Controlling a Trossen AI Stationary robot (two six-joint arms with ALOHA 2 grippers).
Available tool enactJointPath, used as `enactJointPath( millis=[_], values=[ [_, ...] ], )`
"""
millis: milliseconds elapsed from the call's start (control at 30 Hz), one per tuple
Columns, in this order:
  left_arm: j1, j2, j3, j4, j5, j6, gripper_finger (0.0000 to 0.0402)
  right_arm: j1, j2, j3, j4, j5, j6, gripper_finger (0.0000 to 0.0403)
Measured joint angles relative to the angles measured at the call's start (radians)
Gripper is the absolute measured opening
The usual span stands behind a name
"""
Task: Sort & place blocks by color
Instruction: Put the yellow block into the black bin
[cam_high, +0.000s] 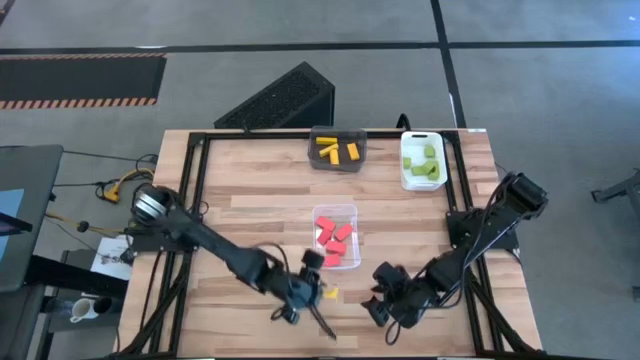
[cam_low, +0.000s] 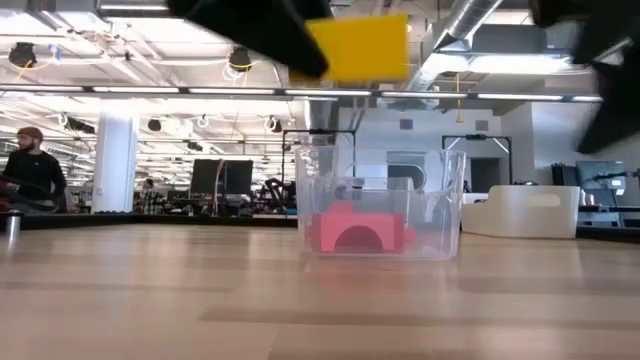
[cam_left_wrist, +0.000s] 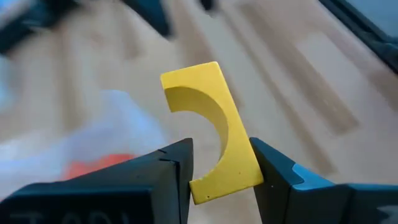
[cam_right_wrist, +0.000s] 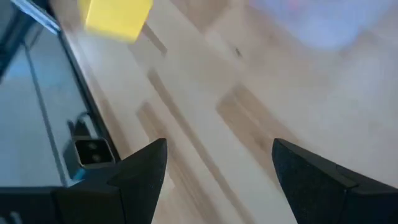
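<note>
A yellow block (cam_left_wrist: 211, 124) with a curved cut-out in one side sits between the fingers of my left gripper (cam_high: 318, 292), near the table's front edge. In the low view the yellow block (cam_low: 360, 47) hangs high above the tabletop. It also shows in the right wrist view (cam_right_wrist: 117, 15). My right gripper (cam_high: 385, 305) stands open to the right of it, with nothing between its fingers (cam_right_wrist: 217, 155). Red blocks (cam_high: 335, 242) lie in a clear bin (cam_high: 349, 212). Yellow blocks (cam_high: 338, 150) lie in a dark bin, and green blocks (cam_high: 424, 162) in a white bin. My left gripper pinches the yellow block's end nearest the wrist (cam_left_wrist: 227, 177) between its two fingers (cam_left_wrist: 171, 171), one on the cut-out side and one on the straight back. The fingers slant down, coming from the table's left. Most of the block sticks out past the fingertips. It is lifted clear of the table.
The clear bin (cam_low: 380, 205) stands mid-table, just beyond the grippers. The dark bin (cam_high: 313, 152) and the white bin (cam_high: 408, 178) stand at the far edge. A black angled box (cam_high: 280, 98) lies on the floor behind the table. A person (cam_low: 30, 170) sits far off in the room.
</note>
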Motion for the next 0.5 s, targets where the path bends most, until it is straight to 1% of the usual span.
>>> enactJointPath(
  millis=[67,167,300,367,400,500],
  values=[
    [0.034,-0.061,0.000,-0.014,-0.038,0.016,0.0098,-0.020,-0.034,0.000,-0.012,0.021,-0.074,0.0311],
    [0.104,-0.157,0.000,-0.011,-0.098,0.048,0.0103,-0.054,-0.119,0.000,-0.031,0.066,-0.219,0.0311],
    [0.266,-0.250,0.001,-0.011,-0.144,0.053,0.0101,-0.110,-0.253,0.000,-0.114,0.114,-0.407,0.0311],
    [0.376,-0.271,0.001,-0.011,-0.134,0.009,0.0100,-0.145,-0.317,0.001,-0.146,0.121,-0.501,0.0311],
    [0.437,-0.273,0.001,-0.013,-0.111,-0.025,0.0100,-0.163,-0.347,0.000,-0.168,0.124,-0.546,0.0311],
    [0.612,-0.264,0.000,-0.018,0.015,-0.161,0.0102,-0.225,-0.421,0.001,-0.199,0.125,-0.677,0.0311]
  ],
)
